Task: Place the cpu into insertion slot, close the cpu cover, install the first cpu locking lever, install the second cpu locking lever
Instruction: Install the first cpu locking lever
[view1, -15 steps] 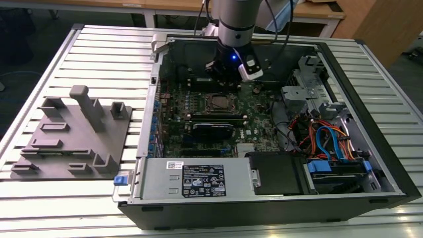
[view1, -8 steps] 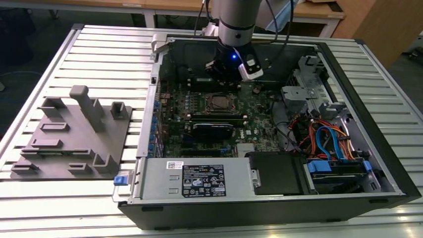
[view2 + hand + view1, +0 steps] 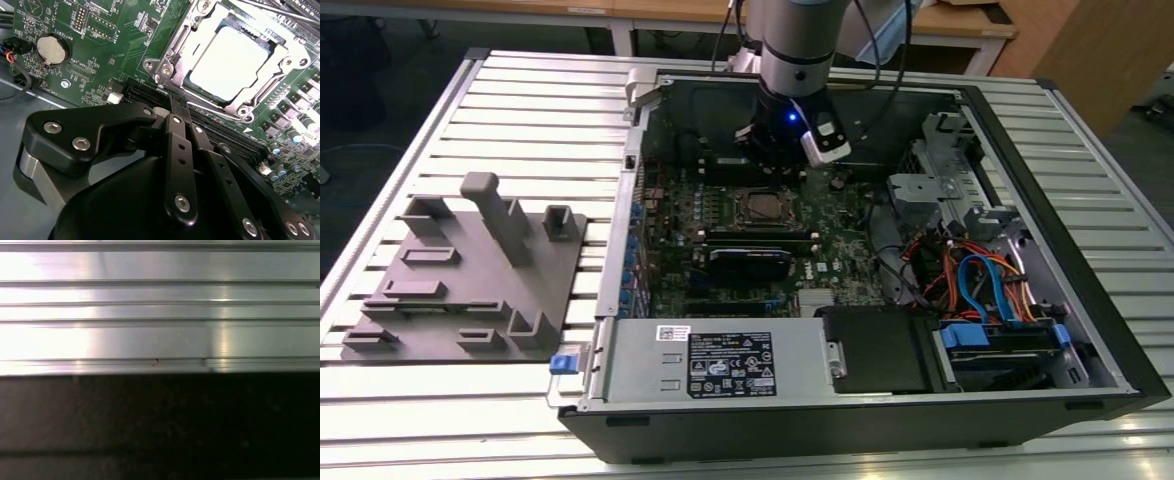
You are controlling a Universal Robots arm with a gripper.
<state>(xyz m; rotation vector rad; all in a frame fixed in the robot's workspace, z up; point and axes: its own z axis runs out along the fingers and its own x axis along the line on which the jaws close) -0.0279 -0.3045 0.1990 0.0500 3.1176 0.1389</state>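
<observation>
The cpu, with its pale silver top, lies flat in the insertion slot on the green motherboard inside the open computer case. The silvery cpu cover lies down around it and frames its edges. A thin metal lever rod runs along the socket's far side. My gripper hangs just above the board beside the socket, touching nothing. Its black fingers are pressed together with nothing between them. In the exterior view the gripper sits just behind the socket.
Long black card slots and a coin battery lie close to the fingertips. A black block, cable bundles and the power supply crowd the case. A grey fixture tray sits on the slatted table.
</observation>
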